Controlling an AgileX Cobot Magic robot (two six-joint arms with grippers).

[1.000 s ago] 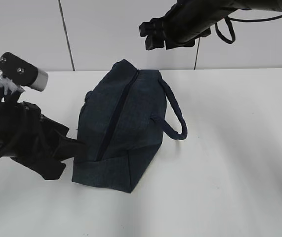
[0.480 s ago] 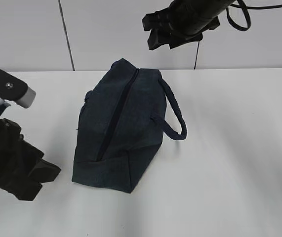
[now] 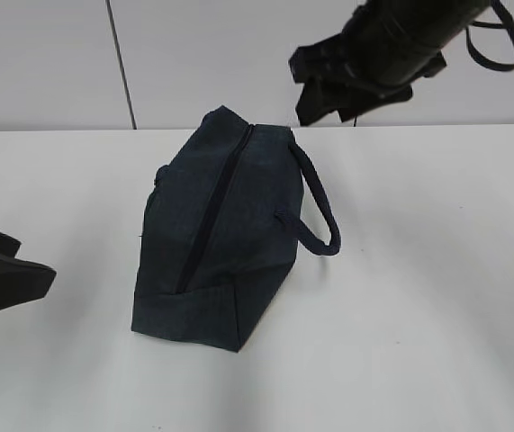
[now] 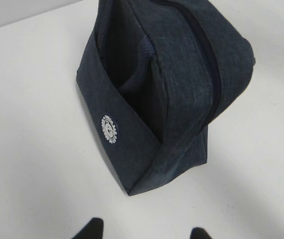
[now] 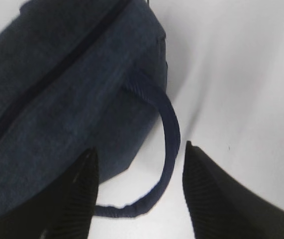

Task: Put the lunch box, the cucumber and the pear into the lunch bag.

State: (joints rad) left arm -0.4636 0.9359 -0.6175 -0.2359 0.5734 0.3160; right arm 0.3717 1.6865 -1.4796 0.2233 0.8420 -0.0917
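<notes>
At the far left the left gripper (image 4: 144, 234) hangs low over the white table (image 3: 419, 315), jaws apart, holding nothing. The lunch bag (image 3: 216, 234) lies mid-table, zipped shut, loop handle (image 3: 318, 211) spilling rightward. Above its far end, the right gripper (image 5: 137, 189) hovers spread, empty.

The lunch bag (image 3: 216, 238) lies zipped shut on the bench (image 3: 419, 297) — no way in is offered. Bare bench is left all around it; only its loop handle (image 3: 320, 211) juts out on the right.
</notes>
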